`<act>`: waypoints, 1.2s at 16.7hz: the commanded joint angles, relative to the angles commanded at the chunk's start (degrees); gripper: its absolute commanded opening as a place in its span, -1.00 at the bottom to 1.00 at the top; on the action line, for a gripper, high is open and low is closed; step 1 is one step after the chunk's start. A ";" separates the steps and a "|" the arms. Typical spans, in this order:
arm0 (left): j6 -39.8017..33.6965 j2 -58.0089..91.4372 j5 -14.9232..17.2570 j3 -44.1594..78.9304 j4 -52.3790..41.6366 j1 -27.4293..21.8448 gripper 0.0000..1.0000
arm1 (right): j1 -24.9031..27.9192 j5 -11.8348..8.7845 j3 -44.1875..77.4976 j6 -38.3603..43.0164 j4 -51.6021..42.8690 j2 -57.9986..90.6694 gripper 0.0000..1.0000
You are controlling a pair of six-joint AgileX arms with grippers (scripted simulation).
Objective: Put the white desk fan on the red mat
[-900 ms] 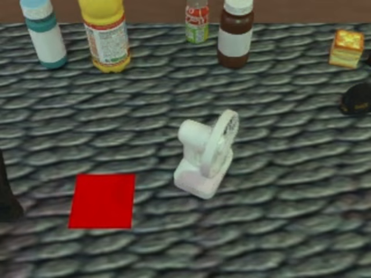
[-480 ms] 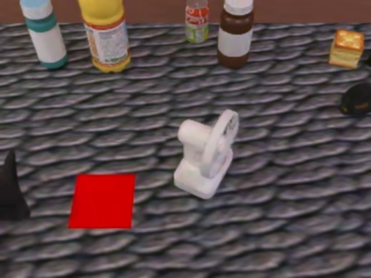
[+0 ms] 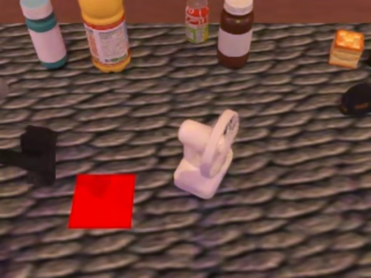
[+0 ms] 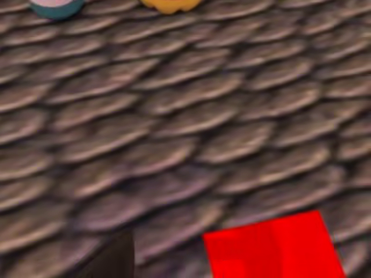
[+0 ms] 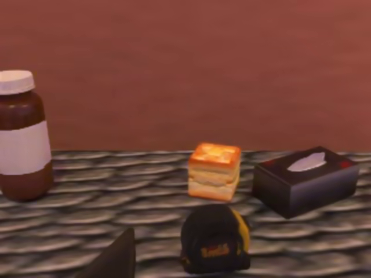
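The small all-white plastic desk fan point(image 3: 204, 155) is seen upright near the middle of the worktop point(image 3: 278, 220), its round grille ring turned toward the right. The flat bright-red square mat point(image 3: 102, 200) lies to its left, well apart from it and bare; two corners of it show in the left wrist view point(image 4: 275, 246).

The left arm's black tool point(image 3: 39, 155) is held over the worktop's left side, just beyond the mat's upper-left corner; whether it is open or closed cannot be told. The right arm's tool is shown only as a dark tip in its own wrist view, its state unreadable.

Along the far edge are ranged a white bottle with a teal band point(image 3: 44, 32), a yellow bottle point(image 3: 105, 35), a small green-labelled bottle point(image 3: 197, 22) and a brown white-labelled jar point(image 3: 235, 33). Toward the right, an orange cube-shaped block point(image 3: 346, 48), a black and yellow tape measure point(image 5: 215, 238) and a dark tissue box point(image 5: 305, 179) are placed. Nothing lies between fan and mat.

The worktop is covered in a grey, scale-like woven pattern; a reddish-brown wall point(image 5: 185, 63) is seen behind it.
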 joint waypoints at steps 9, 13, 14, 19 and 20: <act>-6.46 48.62 -0.50 52.64 -32.13 -16.83 1.00 | 0.00 0.00 0.00 0.00 0.00 0.00 1.00; -9.55 67.80 -1.14 73.88 -43.96 -22.95 1.00 | 0.00 0.00 0.00 0.00 0.00 0.00 1.00; -10.25 71.91 -1.31 78.39 -46.38 -24.17 1.00 | 0.00 0.00 0.00 0.00 0.00 0.00 1.00; -13.02 86.92 -2.10 94.59 -54.68 -28.36 1.00 | 0.00 0.00 0.00 0.00 0.00 0.00 1.00; -13.33 88.43 -2.19 96.16 -55.45 -28.78 1.00 | 0.00 0.00 0.00 0.00 0.00 0.00 1.00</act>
